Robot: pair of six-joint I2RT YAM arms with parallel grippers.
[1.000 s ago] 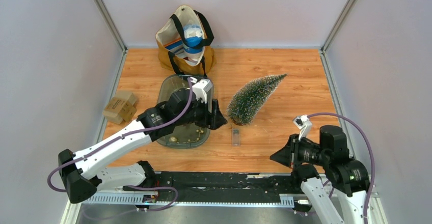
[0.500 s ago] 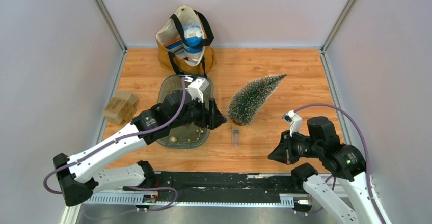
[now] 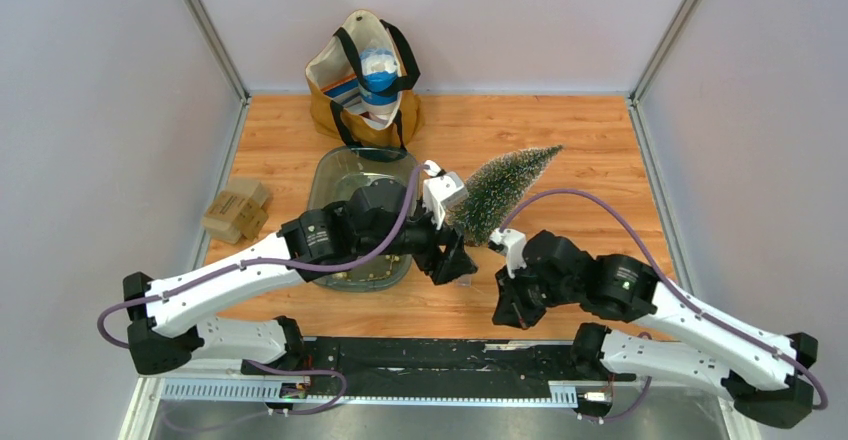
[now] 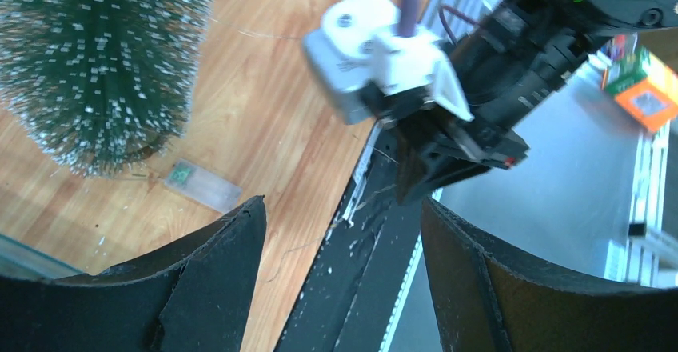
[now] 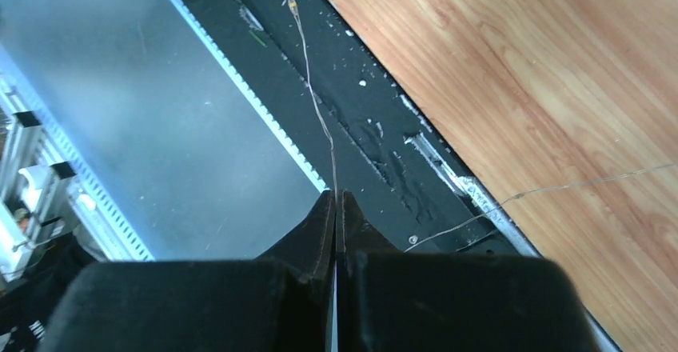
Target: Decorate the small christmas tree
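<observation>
From above, the small christmas tree (image 3: 505, 188) lay on its side on the wooden table (image 3: 600, 140), its base toward the arms and its tip toward the far right. The left gripper (image 3: 455, 263) hung just beside the tree's base, next to the clear tray (image 3: 345, 175). The right gripper (image 3: 500, 316) was near the table's front edge. A tote bag (image 3: 365, 90) stood at the back, and cardboard boxes (image 3: 237, 210) sat at the left.

In the left wrist view, the left gripper's (image 4: 340, 216) fingers were spread with nothing between them. A small clear box (image 4: 201, 186) lay just beside the tree's (image 4: 104, 56) base.

In the right wrist view, the right gripper's (image 5: 336, 200) fingers were pressed together, pinching a thin wire (image 5: 318, 112).
</observation>
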